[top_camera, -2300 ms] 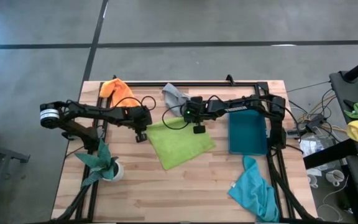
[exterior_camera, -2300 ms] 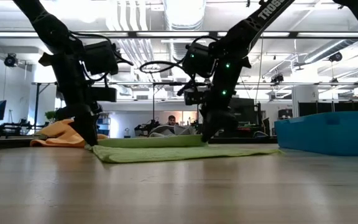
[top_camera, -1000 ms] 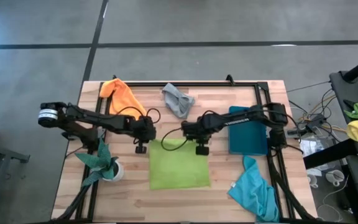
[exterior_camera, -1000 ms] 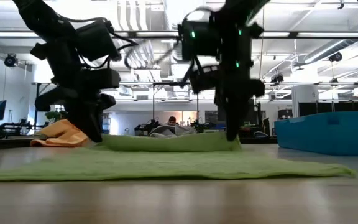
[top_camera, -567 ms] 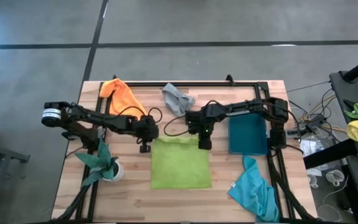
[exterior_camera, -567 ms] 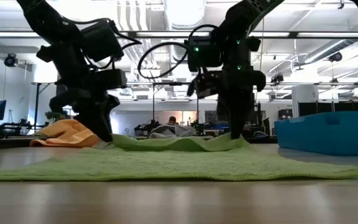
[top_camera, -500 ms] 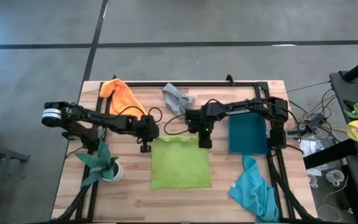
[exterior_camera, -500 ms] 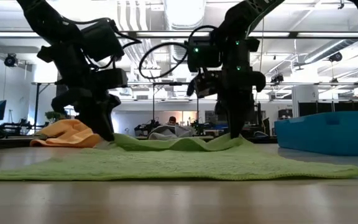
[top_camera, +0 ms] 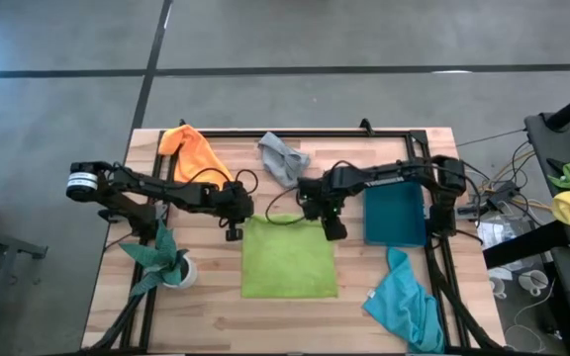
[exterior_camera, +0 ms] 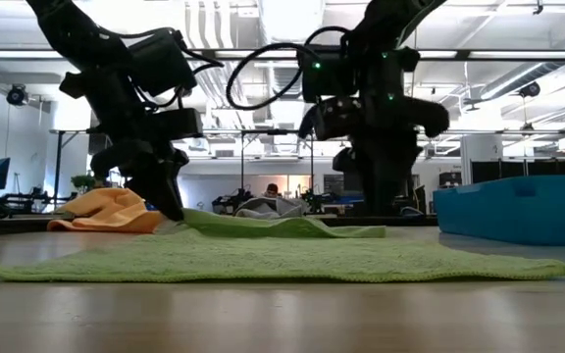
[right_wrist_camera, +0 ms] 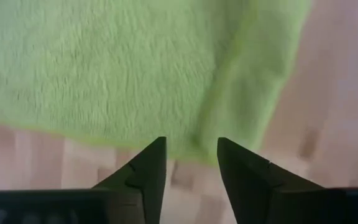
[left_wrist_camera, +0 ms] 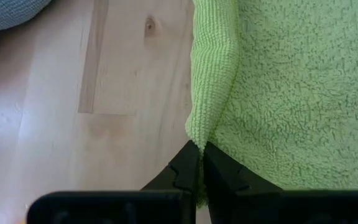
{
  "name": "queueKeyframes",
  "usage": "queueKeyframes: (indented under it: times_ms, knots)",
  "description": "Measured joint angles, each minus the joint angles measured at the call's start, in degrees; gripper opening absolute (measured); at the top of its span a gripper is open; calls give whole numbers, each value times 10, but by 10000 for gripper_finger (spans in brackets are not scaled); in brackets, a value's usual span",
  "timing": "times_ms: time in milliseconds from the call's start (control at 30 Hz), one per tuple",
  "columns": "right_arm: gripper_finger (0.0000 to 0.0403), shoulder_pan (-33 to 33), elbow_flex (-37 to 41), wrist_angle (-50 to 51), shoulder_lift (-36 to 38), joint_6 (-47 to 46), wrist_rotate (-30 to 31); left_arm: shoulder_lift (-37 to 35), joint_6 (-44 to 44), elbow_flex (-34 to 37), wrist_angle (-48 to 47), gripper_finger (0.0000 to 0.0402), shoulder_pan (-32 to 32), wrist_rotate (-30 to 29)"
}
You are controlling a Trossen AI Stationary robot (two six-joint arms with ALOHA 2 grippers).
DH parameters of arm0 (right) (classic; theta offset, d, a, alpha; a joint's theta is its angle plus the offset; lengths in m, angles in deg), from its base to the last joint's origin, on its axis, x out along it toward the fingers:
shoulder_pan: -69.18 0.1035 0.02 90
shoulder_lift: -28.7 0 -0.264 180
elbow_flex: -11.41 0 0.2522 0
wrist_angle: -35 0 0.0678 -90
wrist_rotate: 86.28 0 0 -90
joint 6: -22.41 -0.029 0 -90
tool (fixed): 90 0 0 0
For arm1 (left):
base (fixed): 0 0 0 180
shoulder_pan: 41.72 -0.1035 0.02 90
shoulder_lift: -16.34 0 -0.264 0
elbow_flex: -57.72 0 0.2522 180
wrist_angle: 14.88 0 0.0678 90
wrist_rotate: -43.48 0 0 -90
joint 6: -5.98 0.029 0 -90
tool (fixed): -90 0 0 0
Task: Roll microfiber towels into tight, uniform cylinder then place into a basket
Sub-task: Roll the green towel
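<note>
The lime towel point(top_camera: 288, 257) is lying spread flat in the middle of the counter point(top_camera: 216, 316), roughly square, with its far edge lying across from arm to arm, and both hands are working at that edge. The left hand point(top_camera: 232, 233) is sitting at the towel's far left corner, fingers pinched tight together on a fold of the green cloth, as the left wrist view shows point(left_wrist_camera: 199, 163). The right hand point(top_camera: 333, 228) is hanging over the far right corner with its fingers point(right_wrist_camera: 148, 163) parted a little and nothing between them; in the right wrist view the towel edge point(right_wrist_camera: 166, 87) is lying just beyond the tips. So the cloth is being held at one corner only, and the roll, as I judge it, is going to run from that far edge toward the near one.

Around the towel: the basket point(top_camera: 394, 213) is standing just beside it on the right, close behind the right arm, so that arm is the nearer one for the drop. The orange towel point(top_camera: 194, 148) and the grey towel point(top_camera: 283, 158) are lying beyond the far edge, well clear. The turquoise towel point(top_camera: 404, 297) is heaped to the near right, and a plant point(top_camera: 161, 259) is standing to the left under the left arm. Nothing is lying on the towel's near side to block the rolling
</note>
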Motion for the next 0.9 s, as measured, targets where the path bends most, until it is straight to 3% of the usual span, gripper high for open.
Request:
queueKeyframes:
  times_ms: [233, 667, 900]
  knots:
    - [104, 7, 19, -40, -13, -39, 48, 0, 1, 0, -4, 1, 0, 0]
    - [14, 6, 18, -15, -21, -53, 63, 0, 1, 2, -4, 2, -1, 1]
    - [12, 2, -11, 20, -4, -58, 64, 0, 1, 2, -4, 2, -1, 4]
